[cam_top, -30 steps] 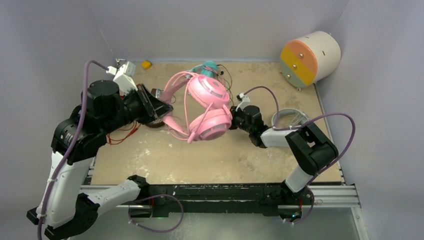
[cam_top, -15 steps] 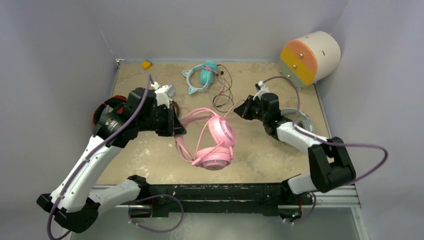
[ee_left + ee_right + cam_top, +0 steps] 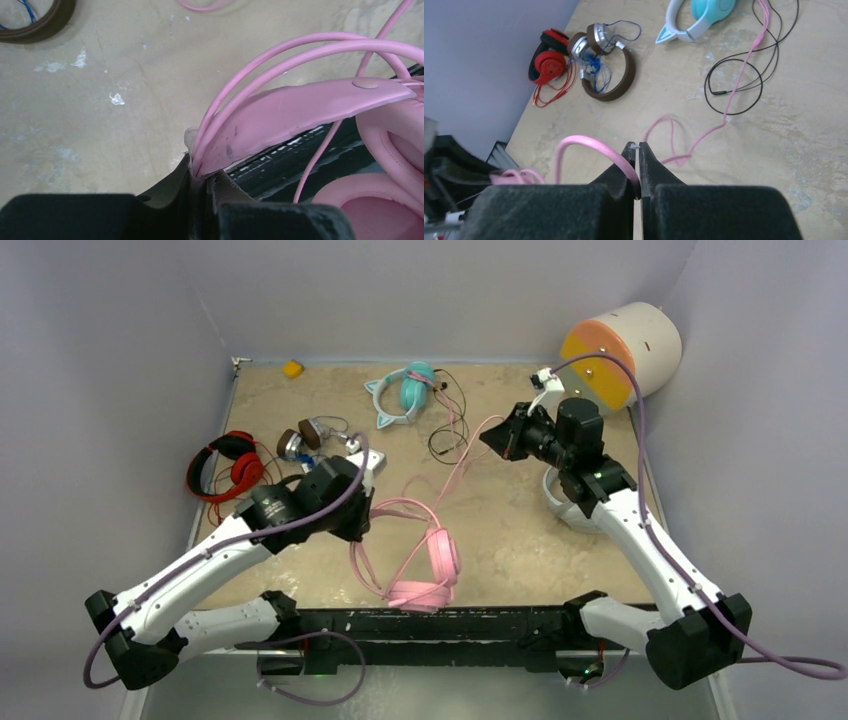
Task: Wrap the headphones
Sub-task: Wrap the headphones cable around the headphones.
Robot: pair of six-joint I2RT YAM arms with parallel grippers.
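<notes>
The pink headphones (image 3: pixel 432 567) hang from my left gripper above the near table edge, with their cups toward the front rail. My left gripper (image 3: pixel 362 524) is shut on the end of their pink headband (image 3: pixel 300 107), where the thin pink wire hoops also run into the jaws (image 3: pixel 202 170). The pink cable (image 3: pixel 457 465) runs from them up to my right gripper (image 3: pixel 490 437), raised at the far right. That gripper (image 3: pixel 638 162) is shut on the cable, which arcs out to its left (image 3: pixel 584 142).
Red headphones (image 3: pixel 225 465) and a brown pair with silver cups (image 3: pixel 305 440) lie at the left. A teal cat-ear pair (image 3: pixel 405 390) with a black cable (image 3: pixel 445 435) lies at the back. An orange-faced cylinder (image 3: pixel 620 355) stands at the far right corner, and a yellow block (image 3: pixel 292 368) at the back.
My left gripper carried the pink headphones down toward the near edge. My right gripper moved back and to the right, drawing the pink cable out.
</notes>
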